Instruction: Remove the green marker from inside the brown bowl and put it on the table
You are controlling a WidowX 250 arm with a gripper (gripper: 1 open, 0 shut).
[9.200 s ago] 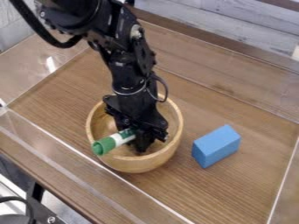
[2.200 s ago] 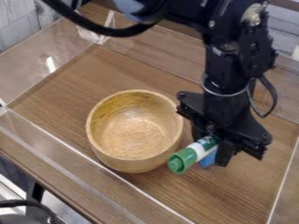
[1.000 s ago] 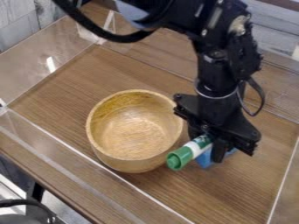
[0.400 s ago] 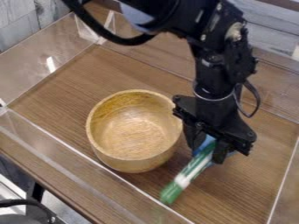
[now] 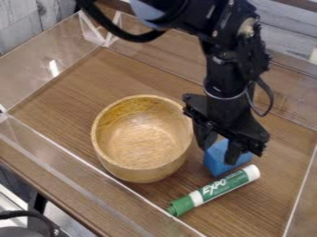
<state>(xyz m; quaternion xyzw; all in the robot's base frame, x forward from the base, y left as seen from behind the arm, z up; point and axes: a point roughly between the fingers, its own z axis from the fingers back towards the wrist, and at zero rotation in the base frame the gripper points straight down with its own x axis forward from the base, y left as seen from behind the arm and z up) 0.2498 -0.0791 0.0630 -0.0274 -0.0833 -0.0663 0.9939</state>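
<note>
The green marker (image 5: 213,192) lies flat on the table (image 5: 81,83), in front of and to the right of the brown bowl (image 5: 115,113). Its green cap points toward the front left. The bowl holds nothing. My gripper (image 5: 229,151) points straight down just right of the bowl and above the marker's far end. Its jaws stand apart and it is open, holding nothing. The black arm rises from it toward the top of the view.
A blue rectangular block (image 5: 216,160) sits on the table directly under the gripper, partly hidden by the fingers. Low clear acrylic walls (image 5: 50,153) run round the table's edges, the front one close to the marker.
The gripper held the marker low beside the bowl, then opened. The marker dropped, swung down and now lies flat on the table. The arm has barely moved.
</note>
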